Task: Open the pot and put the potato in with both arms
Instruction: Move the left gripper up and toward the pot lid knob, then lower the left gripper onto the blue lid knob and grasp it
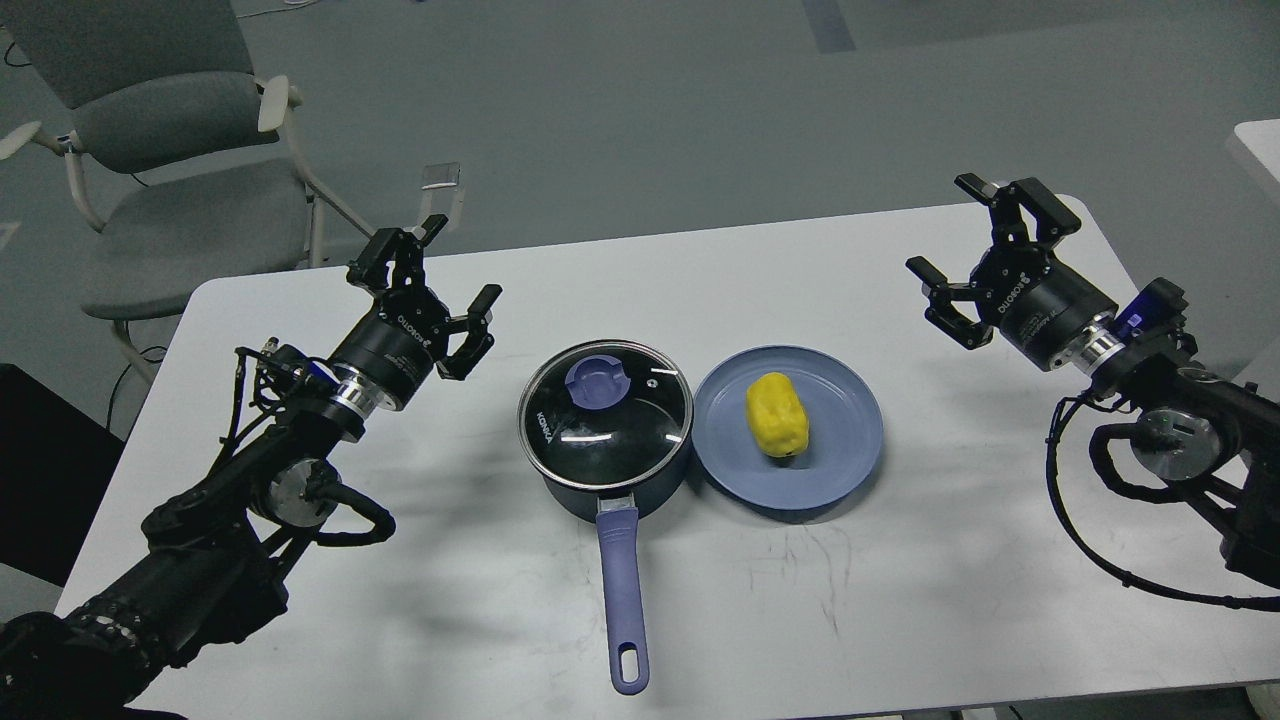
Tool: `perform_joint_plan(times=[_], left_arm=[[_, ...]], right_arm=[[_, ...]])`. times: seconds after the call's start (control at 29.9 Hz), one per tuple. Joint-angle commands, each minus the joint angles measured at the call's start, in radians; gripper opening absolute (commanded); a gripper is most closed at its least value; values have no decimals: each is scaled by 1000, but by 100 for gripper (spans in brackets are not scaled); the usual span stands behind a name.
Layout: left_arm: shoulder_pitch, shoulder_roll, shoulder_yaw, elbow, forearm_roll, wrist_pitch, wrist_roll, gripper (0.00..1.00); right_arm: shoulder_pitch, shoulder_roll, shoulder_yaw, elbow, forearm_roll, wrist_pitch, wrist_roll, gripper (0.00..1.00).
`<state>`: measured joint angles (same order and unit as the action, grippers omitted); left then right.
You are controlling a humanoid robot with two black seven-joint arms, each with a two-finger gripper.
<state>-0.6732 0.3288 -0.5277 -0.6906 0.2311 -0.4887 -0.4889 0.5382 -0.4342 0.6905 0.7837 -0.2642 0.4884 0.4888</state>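
The dark blue pot (pixel 600 497) stands at the table's middle, its long purple-blue handle (pixel 623 600) pointing toward me. A glass lid with a purple-blue knob (pixel 598 381) sits on top of it. Just right of the pot, the yellow potato (pixel 777 414) lies on a shallow blue plate (pixel 840 455). My left gripper (pixel 458 285) hovers open to the left of the pot, nothing between its fingers. My right gripper (pixel 955 245) hovers open to the right of the plate, also empty.
The white table (pixel 850 600) carries only the pot and plate. A grey chair (pixel 170 190) stands on the floor beyond the table's far left corner. Another white surface edge (pixel 1260 150) shows at far right.
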Motion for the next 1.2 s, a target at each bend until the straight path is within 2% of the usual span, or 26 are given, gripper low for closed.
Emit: perform_joint_plan(times=[0.0, 0.4, 0.57, 0.67, 0.8, 0.87, 0.94, 1.0, 1.17], left_arm=[[3, -10, -2, 3, -1, 0, 0, 98], [-17, 15, 6, 31, 16, 0, 0, 98], [-107, 76, 8, -10, 256, 0, 0, 98], [-154, 162, 6, -110, 422, 0, 0, 98], [-226, 278, 6, -338, 679, 0, 0, 98], [-239, 315, 8, -404, 779, 0, 0, 98], [-246, 366, 8, -533, 1042, 0, 0, 98], [-246, 380, 8, -610, 1248, 0, 0, 98], [-244, 377, 15, -681, 1555, 0, 0, 98]], right_arm=[[-15, 9, 11, -17, 42, 0, 0, 100], [-23, 14, 0, -14, 40, 0, 0, 100], [-17, 15, -5, -17, 37, 0, 0, 100], [-18, 15, -6, -18, 36, 0, 0, 100], [-18, 15, -6, -18, 36, 0, 0, 100], [-17, 17, -6, -18, 36, 0, 0, 100], [-14, 15, -6, -17, 36, 0, 0, 100], [-12, 17, -6, -17, 36, 0, 0, 100], [-9, 15, -6, -15, 36, 0, 0, 100]])
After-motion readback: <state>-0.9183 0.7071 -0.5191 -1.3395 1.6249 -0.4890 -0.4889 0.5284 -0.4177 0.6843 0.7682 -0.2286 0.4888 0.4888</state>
